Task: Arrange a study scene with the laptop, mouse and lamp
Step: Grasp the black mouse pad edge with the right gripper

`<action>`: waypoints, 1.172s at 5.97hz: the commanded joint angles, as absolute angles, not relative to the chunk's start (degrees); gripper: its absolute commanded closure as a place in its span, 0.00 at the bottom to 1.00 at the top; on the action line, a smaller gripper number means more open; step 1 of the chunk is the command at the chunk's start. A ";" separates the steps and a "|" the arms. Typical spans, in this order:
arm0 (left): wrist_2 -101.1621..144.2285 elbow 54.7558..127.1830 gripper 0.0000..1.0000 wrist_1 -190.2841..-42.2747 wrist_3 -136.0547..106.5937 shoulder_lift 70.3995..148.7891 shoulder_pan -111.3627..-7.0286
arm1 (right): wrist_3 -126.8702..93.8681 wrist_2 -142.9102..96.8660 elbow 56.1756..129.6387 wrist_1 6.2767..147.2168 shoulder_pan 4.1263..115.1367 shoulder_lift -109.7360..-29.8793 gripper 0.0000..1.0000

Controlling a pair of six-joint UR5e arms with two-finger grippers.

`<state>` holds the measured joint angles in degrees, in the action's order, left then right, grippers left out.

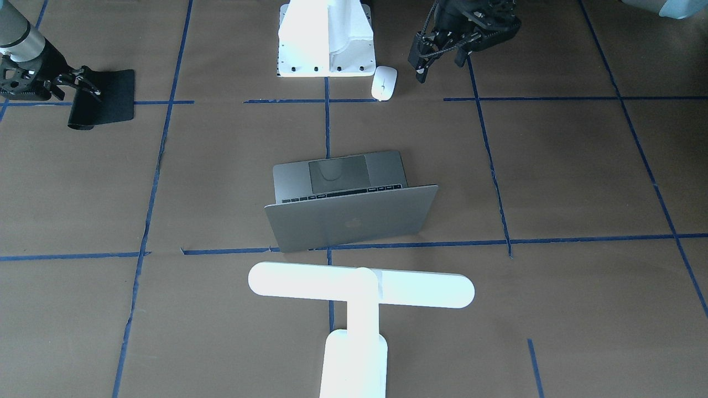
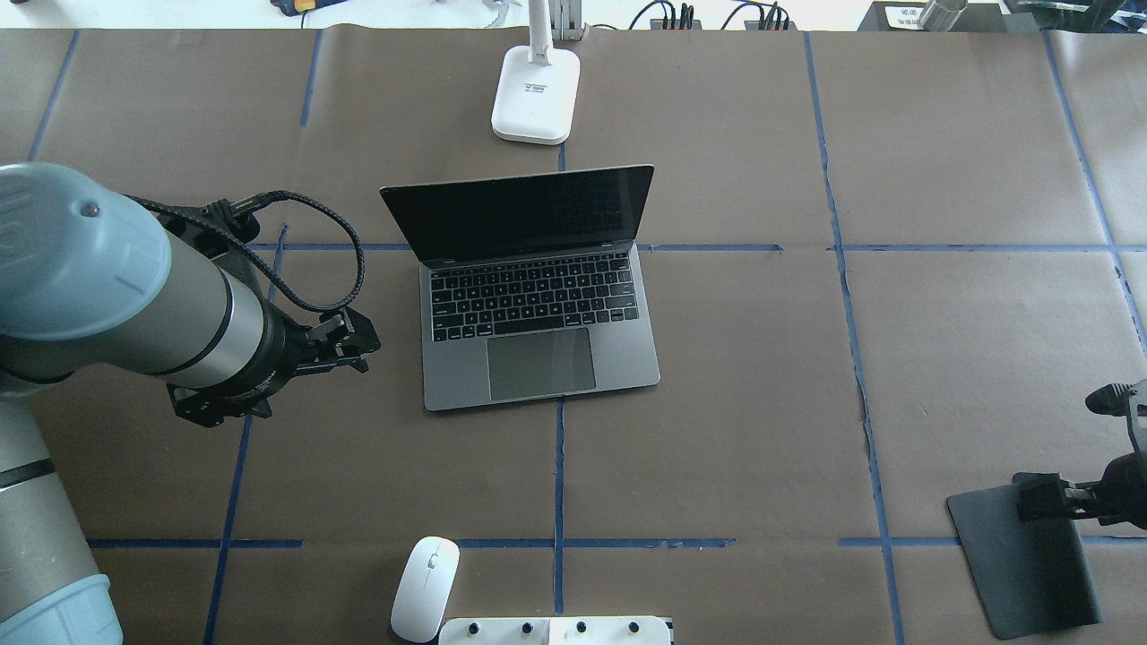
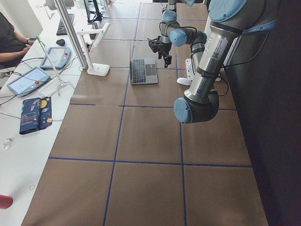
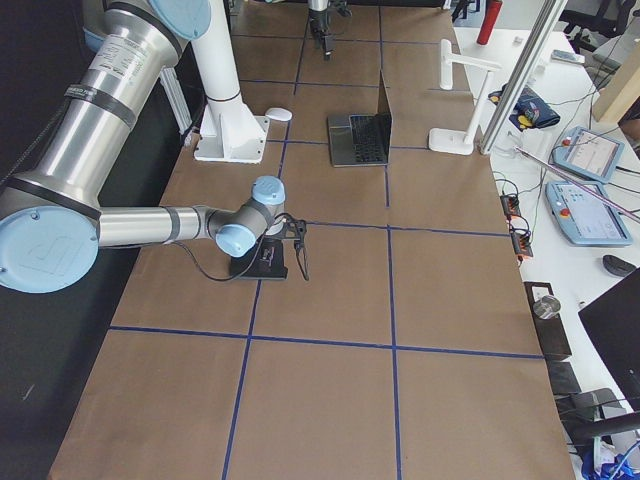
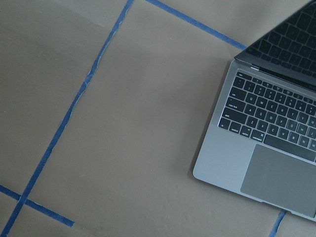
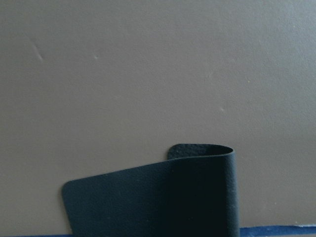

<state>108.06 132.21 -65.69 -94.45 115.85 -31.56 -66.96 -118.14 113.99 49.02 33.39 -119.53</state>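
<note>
Open beside the soft black mat (image 1: 116, 94), my right tool (image 1: 88, 88) needed, I judged, a low drag toward the grey metal laptop (image 2: 542, 331).

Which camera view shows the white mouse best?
The overhead exterior view: the mouse is whole, largest and unobstructed, beside the white pedestal. The front-facing view shows it whole too, but smaller. Both side views show only a small white blob by the pedestal. Neither wrist camera sees it.
</note>
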 commanded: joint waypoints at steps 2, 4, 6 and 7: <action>108.02 132.01 0.00 -65.65 -94.39 115.84 -30.68 | -66.36 -118.56 110.23 48.96 31.91 -119.53 0.00; 108.02 132.01 0.00 -65.65 -94.48 115.93 -30.50 | -66.71 -118.56 109.08 48.96 30.77 -119.44 0.21; 108.02 132.01 0.00 -65.74 -94.48 115.93 -30.50 | -66.53 -118.56 108.81 46.69 30.85 -119.44 0.78; 107.58 132.01 0.00 -65.66 -94.40 115.93 -30.50 | -66.62 -118.56 108.46 45.10 30.85 -119.53 0.94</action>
<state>107.88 132.01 -65.69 -94.46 115.92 -30.50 -66.57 -118.56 108.78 46.71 30.84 -119.46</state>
